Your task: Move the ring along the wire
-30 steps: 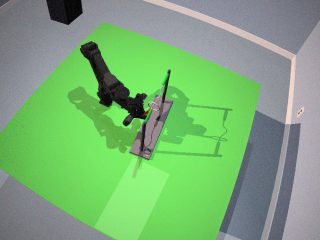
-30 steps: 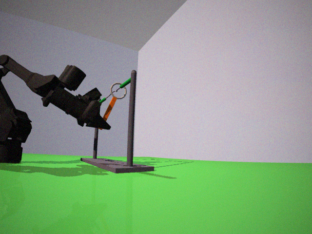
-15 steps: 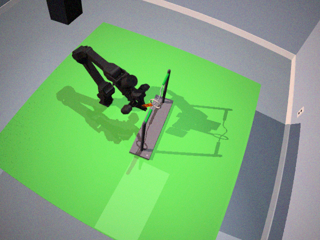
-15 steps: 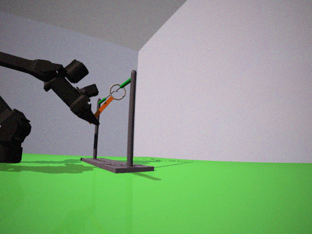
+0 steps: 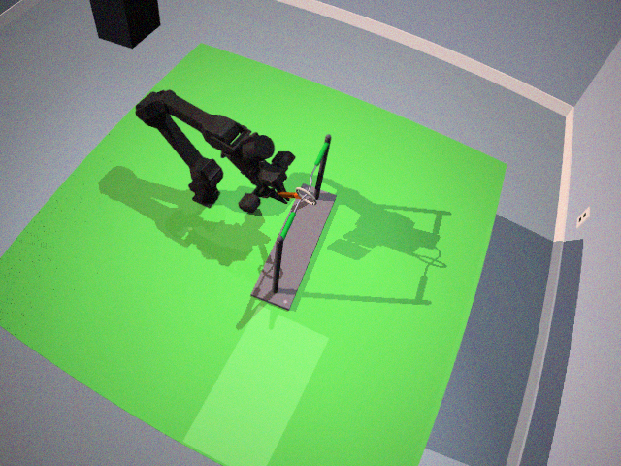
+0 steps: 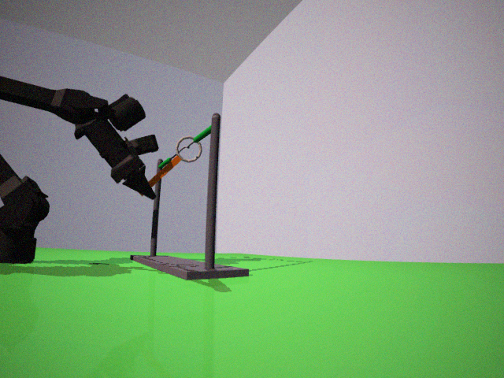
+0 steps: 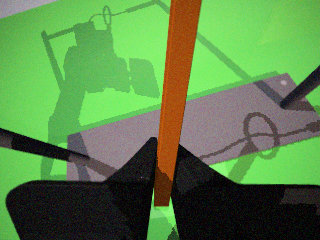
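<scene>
In the exterior view, the gripper (image 6: 142,189) at 9 o'clock was clamped on the lower end of the orange handle (image 6: 163,172), which slanted up toward 2 o'clock. The ring (image 6: 188,149) encircled the wire (image 6: 187,145) between 2 posts, the far post (image 6: 154,211) and the near post (image 6: 212,190) on the grey base (image 6: 190,266).

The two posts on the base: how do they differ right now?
In the exterior view, the near post appears taller and thicker; the far post looks shorter and thinner. The ring shows nearer the near post's top. Both stand upright on the grey base, each meeting a green wire section.
</scene>
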Controlling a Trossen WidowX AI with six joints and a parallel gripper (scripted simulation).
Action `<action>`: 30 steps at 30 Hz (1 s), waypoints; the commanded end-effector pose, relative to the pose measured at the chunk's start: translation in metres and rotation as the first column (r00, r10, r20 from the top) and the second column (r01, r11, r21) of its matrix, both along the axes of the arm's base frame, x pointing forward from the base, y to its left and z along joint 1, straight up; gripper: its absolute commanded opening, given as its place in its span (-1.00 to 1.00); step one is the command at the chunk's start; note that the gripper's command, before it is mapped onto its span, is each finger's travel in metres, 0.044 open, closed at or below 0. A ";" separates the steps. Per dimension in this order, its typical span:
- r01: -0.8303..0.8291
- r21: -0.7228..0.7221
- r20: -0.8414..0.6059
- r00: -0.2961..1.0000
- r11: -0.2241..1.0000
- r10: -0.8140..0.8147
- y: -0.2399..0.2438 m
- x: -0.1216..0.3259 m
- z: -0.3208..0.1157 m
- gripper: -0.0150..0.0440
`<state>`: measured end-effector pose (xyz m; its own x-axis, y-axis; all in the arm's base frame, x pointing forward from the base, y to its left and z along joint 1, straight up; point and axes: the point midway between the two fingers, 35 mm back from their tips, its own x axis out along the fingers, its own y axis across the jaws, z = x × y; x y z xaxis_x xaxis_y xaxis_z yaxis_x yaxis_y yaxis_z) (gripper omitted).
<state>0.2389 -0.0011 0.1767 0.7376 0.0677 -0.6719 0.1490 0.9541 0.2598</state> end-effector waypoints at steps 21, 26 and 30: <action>-0.283 -0.049 0.004 0.959 0.958 0.284 -0.009 -0.006 0.010 -1.00; -0.337 -0.151 0.004 0.940 0.929 0.342 -0.019 -0.004 0.008 -1.00; -0.373 -0.246 -0.004 0.923 0.895 0.384 -0.029 -0.002 0.008 -1.00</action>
